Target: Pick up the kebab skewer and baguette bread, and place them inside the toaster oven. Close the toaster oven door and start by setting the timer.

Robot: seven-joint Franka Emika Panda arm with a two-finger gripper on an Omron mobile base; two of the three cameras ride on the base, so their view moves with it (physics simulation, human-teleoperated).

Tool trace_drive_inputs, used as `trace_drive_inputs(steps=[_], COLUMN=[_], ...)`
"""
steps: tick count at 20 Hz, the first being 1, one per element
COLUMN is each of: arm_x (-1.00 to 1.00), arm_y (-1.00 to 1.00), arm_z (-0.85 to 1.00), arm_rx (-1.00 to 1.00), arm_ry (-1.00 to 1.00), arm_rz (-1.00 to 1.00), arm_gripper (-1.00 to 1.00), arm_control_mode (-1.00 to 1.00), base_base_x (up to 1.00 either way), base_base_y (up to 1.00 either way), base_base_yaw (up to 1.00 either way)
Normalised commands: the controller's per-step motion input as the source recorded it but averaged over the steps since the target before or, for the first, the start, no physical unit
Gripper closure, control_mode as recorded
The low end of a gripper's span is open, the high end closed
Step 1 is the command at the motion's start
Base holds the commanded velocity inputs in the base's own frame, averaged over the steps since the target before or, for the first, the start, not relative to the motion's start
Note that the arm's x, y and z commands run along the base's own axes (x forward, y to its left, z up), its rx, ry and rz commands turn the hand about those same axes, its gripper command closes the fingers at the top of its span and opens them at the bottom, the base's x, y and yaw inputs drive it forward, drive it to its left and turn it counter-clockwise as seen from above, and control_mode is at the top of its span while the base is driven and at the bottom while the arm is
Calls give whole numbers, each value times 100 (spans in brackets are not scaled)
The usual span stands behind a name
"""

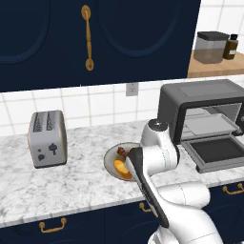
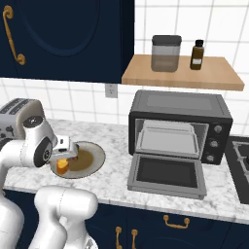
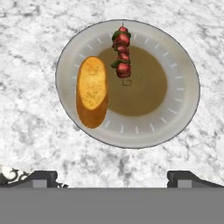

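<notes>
The gripper (image 3: pixel 112 175) hangs over the plate (image 3: pixel 183 87), looking straight down, jaws spread wide and holding nothing, its two dark fingertips (image 3: pixel 41 177) standing far apart at the bottom of the hand view. Ahead of them on the plate lie both targets. The baguette bread (image 3: pixel 92 89) sits on the plate's left part, its long axis running away from the fingertips, so roughly at right angles to the line between them. That suits a grasp across its width (no wrist roll looks needed, by my reading). The kebab skewer (image 3: pixel 122 54) lies further off, near the far rim, just beside the loaf's far end but apart from it, its stick running about the same way as the loaf.

From the right base view the gripper (image 2: pixel 68 151) hovers above the near-left edge of the plate (image 2: pixel 95 158), the orange baguette bread (image 2: pixel 62 166) directly beneath it. So the loaf is the closer pick: down and a touch forward and left. The skewer calls for a longer reach.

The toaster oven (image 2: pixel 177 104) waits well to the right on the marble counter (image 2: pixel 116 141), the toaster oven door (image 2: pixel 165 175) dropped open and flat, the metal tray (image 2: pixel 168 138) showing inside. A silver toaster (image 1: pixel 47 138) stands off to the left, out of the way.
</notes>
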Motion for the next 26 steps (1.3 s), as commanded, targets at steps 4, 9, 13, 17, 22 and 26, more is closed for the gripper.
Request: trace_drive_inputs(steps=[4, 9, 13, 17, 22, 26], arm_x=[41, 58, 60, 47, 5, 0], arm_y=[68, 26, 9, 15, 14, 0], arm_z=[-41, -20, 0, -19, -27, -27], arm_rx=[-3, -2, -1, 0, 0, 0], arm_ry=[19, 15, 12, 21, 19, 6], arm_rz=[-2, 0, 0, -3, -7, -4], arm_gripper=[-100, -100, -100, -100, -100, -100], arm_control_mode=[-100, -100, -100, -100, -100, -100], base_base_x=[0, 0, 0, 0, 0, 0], base_base_y=[0, 0, 0, 0, 0, 0], base_base_yaw=[0, 0, 0, 0, 0, 0])
